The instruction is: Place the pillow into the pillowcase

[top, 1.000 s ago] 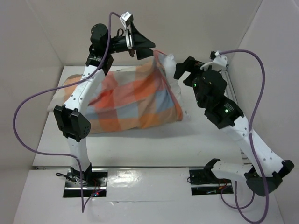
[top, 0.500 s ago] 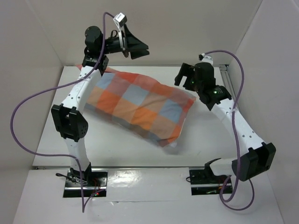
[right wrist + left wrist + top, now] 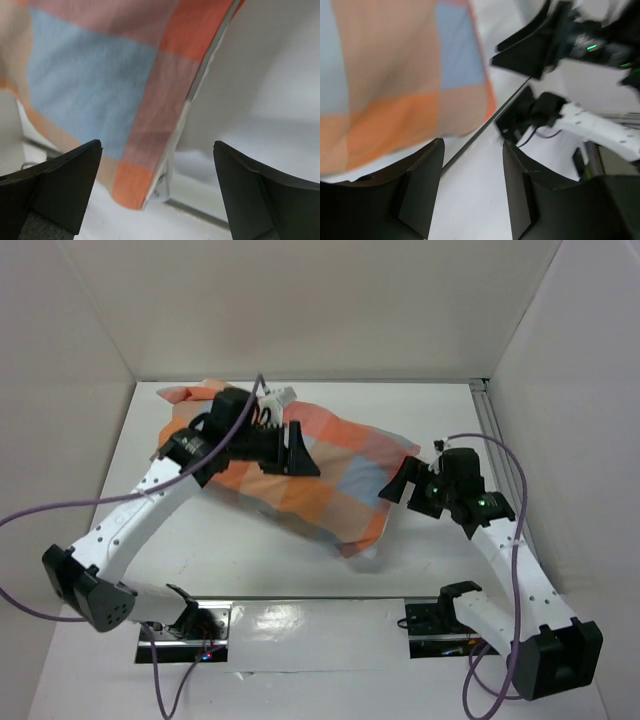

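Two arm bases sit bolted at the near edge of the counter (image 3: 250, 565), one left, one right. Two purple cables, one per arm: left cable (image 3: 30, 525), right cable (image 3: 497, 443).

The left arm reaches in low from the near left. The left claw (image 3: 302, 452) hangs over the middle of the pillowcase (image 3: 335, 495). In the left wrist view its two fingers (image 3: 422, 185) stand partly apart, and only bare counter shows in the gap. It holds nothing.

The right arm runs up the right side. The right claw (image 3: 398, 480) sits just beside the right edge of the pillowcase. In the right wrist view its two fingers are spread wide at the frame edges. The checked fabric edge shows beyond and between them, and nothing is gripped. Two small green lights show on the right arm near the wrist.

One pillowcase, in orange, blue-grey and tan checks, lies on the counter on a diagonal from the far left corner toward near right of centre. It looks filled out.

One pillow (image 3: 368, 556). Only a small white bit pokes out at the near right corner of the pillowcase, touching the counter. The rest is covered by the fabric. The right wrist view also shows a thin white strip along the fabric edge.

Three white walls stand around the counter: left, far and right.
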`<state>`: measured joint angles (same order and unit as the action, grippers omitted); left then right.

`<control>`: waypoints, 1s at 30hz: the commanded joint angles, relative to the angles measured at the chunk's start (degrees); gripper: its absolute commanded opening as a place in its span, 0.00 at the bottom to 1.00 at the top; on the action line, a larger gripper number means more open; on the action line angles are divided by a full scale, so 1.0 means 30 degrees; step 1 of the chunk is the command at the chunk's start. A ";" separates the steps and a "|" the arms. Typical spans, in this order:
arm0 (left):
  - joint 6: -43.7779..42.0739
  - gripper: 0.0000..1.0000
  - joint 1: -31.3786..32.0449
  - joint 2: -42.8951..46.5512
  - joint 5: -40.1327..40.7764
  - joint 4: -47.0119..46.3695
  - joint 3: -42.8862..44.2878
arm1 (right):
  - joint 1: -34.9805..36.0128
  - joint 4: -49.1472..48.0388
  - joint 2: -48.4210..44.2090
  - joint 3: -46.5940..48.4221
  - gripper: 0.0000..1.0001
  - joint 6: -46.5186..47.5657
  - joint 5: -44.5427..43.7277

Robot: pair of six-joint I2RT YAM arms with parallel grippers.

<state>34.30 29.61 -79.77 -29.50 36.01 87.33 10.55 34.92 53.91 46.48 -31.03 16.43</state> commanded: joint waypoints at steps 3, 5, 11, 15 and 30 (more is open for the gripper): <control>0.0919 0.65 0.0942 0.2473 0.7890 0.1330 -0.5283 | 0.0496 -0.0795 -0.1095 -0.1809 1.00 -0.0237 0.4364; 0.1395 0.69 0.0534 0.3734 0.9414 0.0627 -0.7248 | 0.0848 -0.2486 -0.0365 -0.2656 1.00 -0.0234 0.5538; 0.0815 0.67 -0.1601 0.2690 0.9425 -0.2821 -0.8895 | 0.3133 -0.7621 0.2821 -0.2722 0.56 -0.1728 0.5306; -0.0679 0.67 -0.2806 -0.0030 0.8690 -0.4178 -0.6680 | 0.3545 -0.9348 0.4586 -0.0762 0.12 -0.1904 0.4691; 0.3237 0.62 0.6677 0.1596 1.1998 -0.0663 -0.7629 | 0.2141 -1.1149 0.6584 0.1175 1.00 -0.3960 0.4959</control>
<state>35.70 44.93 -77.23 3.53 30.46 69.93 17.37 0.51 77.45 45.65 -45.87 34.22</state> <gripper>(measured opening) 0.638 0.933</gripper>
